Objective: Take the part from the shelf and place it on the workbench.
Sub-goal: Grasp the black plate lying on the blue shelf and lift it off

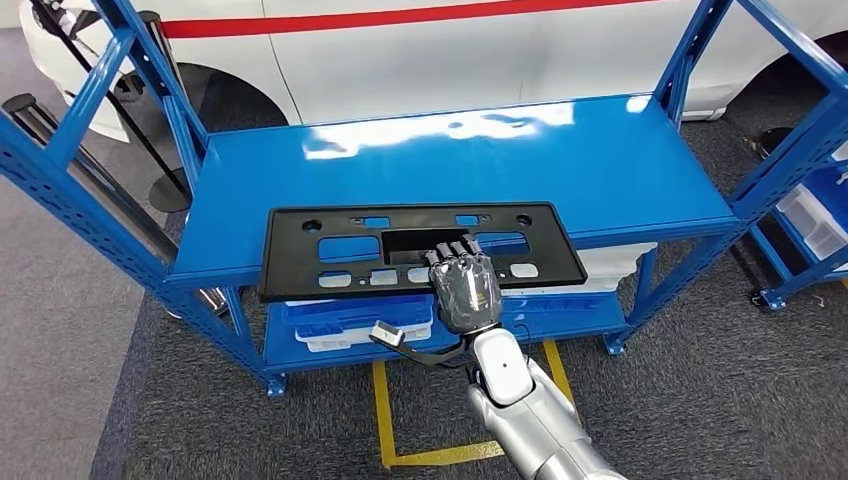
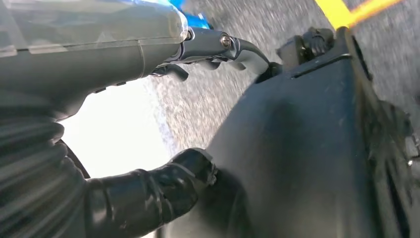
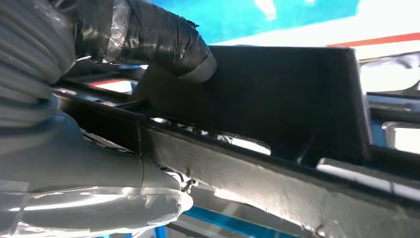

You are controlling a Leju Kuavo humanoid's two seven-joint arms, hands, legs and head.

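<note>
The part [image 1: 300,250] is a long black plastic frame with several cut-outs. It is held clear of the top board of the blue shelf [image 1: 560,170], and its front edge is out in front of the board. My right hand [image 1: 465,290] is at the middle of that front edge, fingers laid over the top by the central cut-out. In the right wrist view the dark taped thumb presses on one face of the part [image 3: 277,99] and the grey fingers are on the other side, so the hand grips it. My left hand [image 2: 74,74] hangs with its fingers apart and holds nothing.
White and blue bins [image 1: 350,320] fill the lower shelf board under the part. Yellow floor lines [image 1: 385,420] mark a box in front of the shelf. A white car [image 1: 450,50] stands behind it. Another blue rack [image 1: 810,220] stands at the right, and a black post base [image 1: 165,190] at the left.
</note>
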